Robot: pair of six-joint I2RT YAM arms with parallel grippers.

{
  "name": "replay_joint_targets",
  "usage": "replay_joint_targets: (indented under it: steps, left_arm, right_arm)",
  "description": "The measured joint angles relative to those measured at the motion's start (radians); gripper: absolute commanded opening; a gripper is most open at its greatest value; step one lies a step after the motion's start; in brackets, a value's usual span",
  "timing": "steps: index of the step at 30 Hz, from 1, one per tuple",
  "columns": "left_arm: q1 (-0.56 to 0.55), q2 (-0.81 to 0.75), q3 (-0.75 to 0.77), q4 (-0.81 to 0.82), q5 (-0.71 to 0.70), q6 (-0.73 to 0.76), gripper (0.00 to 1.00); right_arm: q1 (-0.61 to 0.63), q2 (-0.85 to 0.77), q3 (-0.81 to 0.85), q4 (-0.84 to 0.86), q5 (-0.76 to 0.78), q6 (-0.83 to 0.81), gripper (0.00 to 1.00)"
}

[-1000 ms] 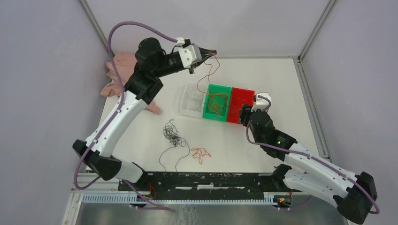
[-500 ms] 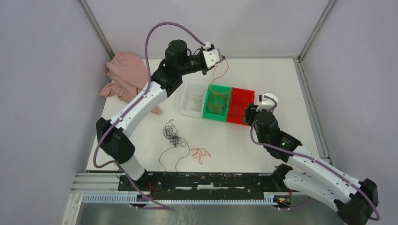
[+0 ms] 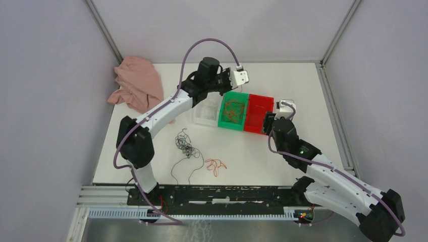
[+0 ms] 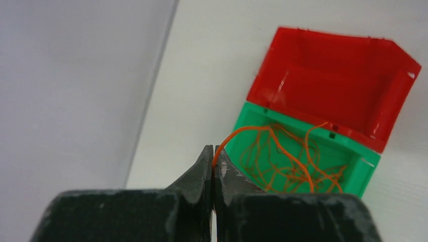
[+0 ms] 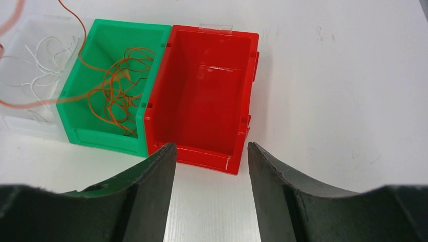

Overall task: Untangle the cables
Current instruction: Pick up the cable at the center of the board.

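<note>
The left gripper (image 4: 213,151), jaws pressed together, pinches an orange wire (image 4: 272,136) whose coils lie in the green bin (image 4: 366,176), centre right of its view. The step looks like sorting that wire. Next it likely must let go, then fetch the black tangle (image 3: 186,148) at lower centre. The right gripper (image 5: 211,147) hangs spread before the red bin (image 5: 202,101).

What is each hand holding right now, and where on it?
The left hand pinches an orange wire between its fingertips; the rest trails into the green bin. Whether that is the wire's end is hidden. The right hand is open, holding nothing.
</note>
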Motion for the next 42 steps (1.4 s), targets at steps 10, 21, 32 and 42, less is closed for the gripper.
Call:
replay_joint_targets:
  steps: [10, 21, 32, 42]
  left_arm:
    - [-0.039, 0.209, 0.050, -0.271, -0.228, 0.002, 0.03]
    - [-0.053, 0.254, 0.118, -0.307, -0.315, -0.008, 0.09]
    - [-0.074, 0.356, 0.277, -0.327, -0.241, -0.208, 0.17]
    - [-0.070, 0.372, 0.208, -0.306, -0.202, -0.414, 0.82]
  right_arm:
    - [-0.064, 0.055, 0.000, 0.015, -0.106, 0.062, 0.58]
    - [-0.119, 0.090, 0.001, 0.107, -0.275, 0.191, 0.58]
    - [-0.128, 0.136, -0.004, 0.252, -0.377, 0.260, 0.66]
    - [-0.143, 0.137, -0.007, 0.277, -0.383, 0.254, 0.66]
